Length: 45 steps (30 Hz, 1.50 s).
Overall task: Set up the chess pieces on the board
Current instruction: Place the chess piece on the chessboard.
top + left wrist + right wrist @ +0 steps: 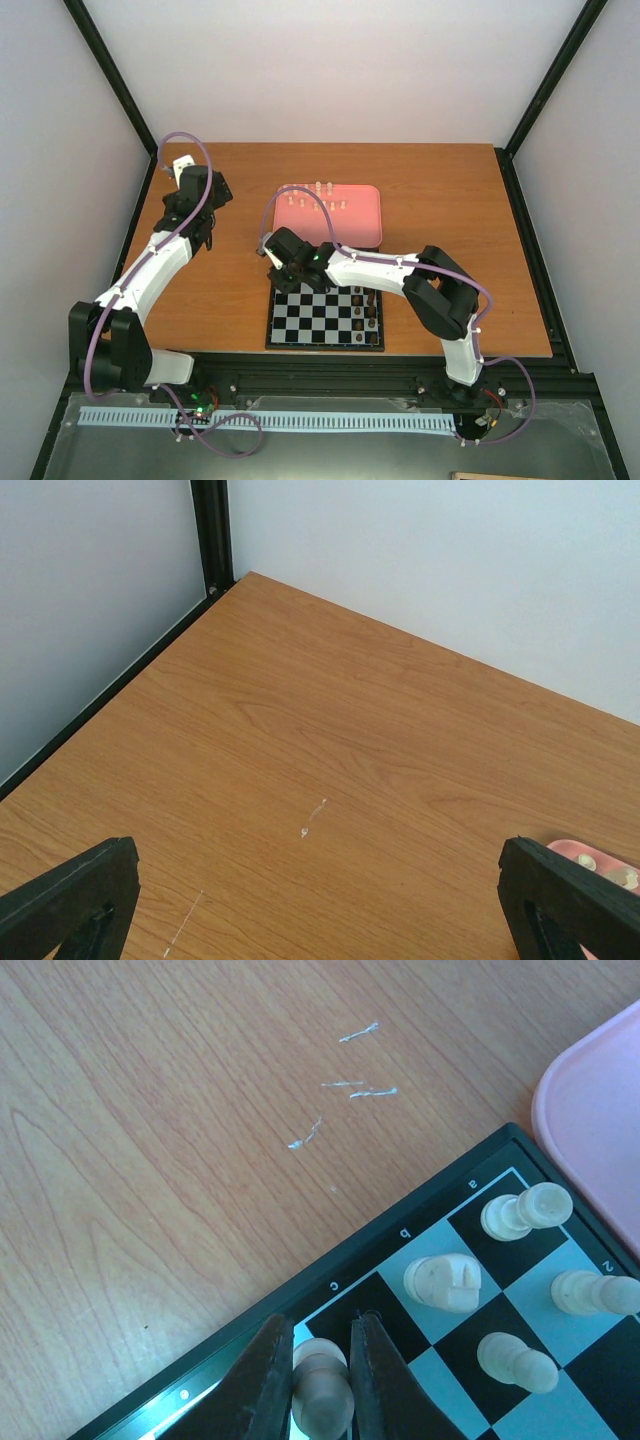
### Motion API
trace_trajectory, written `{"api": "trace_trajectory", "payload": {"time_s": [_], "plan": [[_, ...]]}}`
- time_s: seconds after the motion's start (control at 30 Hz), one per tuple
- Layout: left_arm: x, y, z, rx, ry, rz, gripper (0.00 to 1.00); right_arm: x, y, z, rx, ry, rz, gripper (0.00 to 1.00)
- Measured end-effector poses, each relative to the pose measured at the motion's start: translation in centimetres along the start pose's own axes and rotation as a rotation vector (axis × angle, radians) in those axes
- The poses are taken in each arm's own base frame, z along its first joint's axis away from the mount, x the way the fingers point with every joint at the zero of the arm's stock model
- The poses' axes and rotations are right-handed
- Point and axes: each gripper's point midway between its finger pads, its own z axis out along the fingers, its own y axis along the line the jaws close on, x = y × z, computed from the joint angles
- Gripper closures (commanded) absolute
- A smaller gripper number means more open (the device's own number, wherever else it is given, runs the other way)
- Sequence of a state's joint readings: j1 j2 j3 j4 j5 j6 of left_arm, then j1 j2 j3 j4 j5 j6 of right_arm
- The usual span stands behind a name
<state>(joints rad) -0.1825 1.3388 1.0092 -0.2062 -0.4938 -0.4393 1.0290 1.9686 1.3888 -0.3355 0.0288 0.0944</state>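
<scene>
Right gripper (320,1365) pinching a cream piece (322,1400) at the board (380,1242) edge row, c square. Lower straight, centre it, open slowly; neighbours (445,1282) sit close. Left gripper (320,910) spread wide over table (330,730).

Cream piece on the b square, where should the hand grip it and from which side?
Probably come from straight above and pinch the cream piece around its upper body. It stands upright, and other pieces crowd the neighbouring squares, so a sideways approach risks knocking them.
</scene>
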Motion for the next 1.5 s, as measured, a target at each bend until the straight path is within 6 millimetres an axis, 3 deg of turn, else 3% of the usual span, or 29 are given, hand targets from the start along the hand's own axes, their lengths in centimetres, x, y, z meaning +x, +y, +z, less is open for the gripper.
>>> {"api": "trace_trajectory", "payload": {"time_s": [0.23, 0.47, 1.5], "plan": [[0.2, 0.0, 0.2, -0.001, 0.007, 0.004, 0.00, -0.3, -0.2, 0.3, 0.013, -0.024, 0.001, 0.89], [0.3, -0.1, 0.2, 0.001, 0.008, 0.004, 0.00, 0.8, -0.5, 1.4, 0.025, 0.002, 0.000, 0.89], [0.7, -0.3, 0.5, -0.001, 0.019, 0.012, 0.00, 0.8, -1.4, 2.2, 0.060, -0.018, 0.006, 0.89]]}}
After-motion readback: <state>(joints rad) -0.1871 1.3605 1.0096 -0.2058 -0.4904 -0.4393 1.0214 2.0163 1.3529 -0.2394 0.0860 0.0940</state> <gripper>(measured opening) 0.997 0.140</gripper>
